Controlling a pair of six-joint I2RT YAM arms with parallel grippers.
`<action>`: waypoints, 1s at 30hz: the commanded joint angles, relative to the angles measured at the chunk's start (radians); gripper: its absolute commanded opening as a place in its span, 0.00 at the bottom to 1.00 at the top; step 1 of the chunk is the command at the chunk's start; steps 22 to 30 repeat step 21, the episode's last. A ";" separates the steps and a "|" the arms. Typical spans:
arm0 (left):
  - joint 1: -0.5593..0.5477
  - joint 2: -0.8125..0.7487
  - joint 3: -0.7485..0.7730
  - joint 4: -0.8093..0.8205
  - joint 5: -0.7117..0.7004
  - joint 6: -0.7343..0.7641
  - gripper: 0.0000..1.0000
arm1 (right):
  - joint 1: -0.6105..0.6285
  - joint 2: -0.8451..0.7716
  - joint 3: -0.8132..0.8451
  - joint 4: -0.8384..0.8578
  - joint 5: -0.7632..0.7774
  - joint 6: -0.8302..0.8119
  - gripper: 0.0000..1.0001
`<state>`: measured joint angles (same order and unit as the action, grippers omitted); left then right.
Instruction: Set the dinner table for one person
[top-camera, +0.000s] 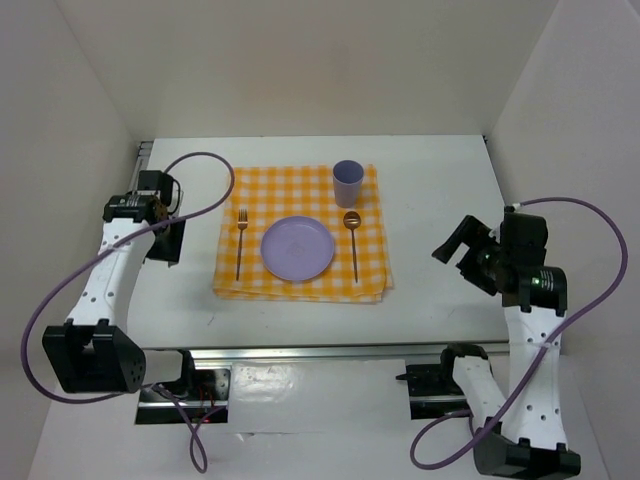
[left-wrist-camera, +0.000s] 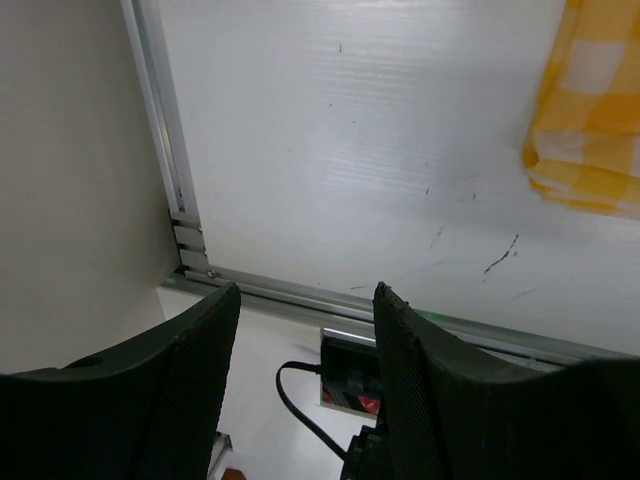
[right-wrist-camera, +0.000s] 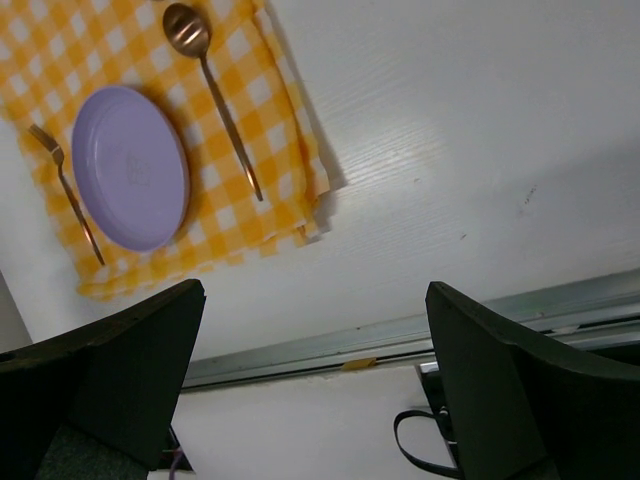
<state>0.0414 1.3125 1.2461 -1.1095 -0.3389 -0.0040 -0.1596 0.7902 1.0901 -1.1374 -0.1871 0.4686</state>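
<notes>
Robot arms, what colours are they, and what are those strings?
Both are white tubes dotted with holes, with black joints and bases. The left arm and right arm each trail a looping purple cable. The left gripper and right gripper have two chunky black fingers each.

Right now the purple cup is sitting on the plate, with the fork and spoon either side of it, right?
Not quite. The cup is off the plate, standing on the checked cloth beyond it, near the spoon; the top external view shows this. The fork and spoon do lie either side of the plate.
</notes>
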 joint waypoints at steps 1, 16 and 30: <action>-0.002 -0.050 -0.045 -0.058 -0.035 0.041 0.63 | 0.005 -0.043 0.051 -0.042 -0.046 -0.051 1.00; -0.002 -0.217 -0.177 -0.066 -0.011 0.041 0.63 | 0.005 -0.178 0.028 -0.093 -0.091 -0.051 1.00; -0.002 -0.260 -0.226 -0.055 0.009 0.050 0.63 | 0.005 -0.212 0.017 -0.102 -0.100 -0.051 1.00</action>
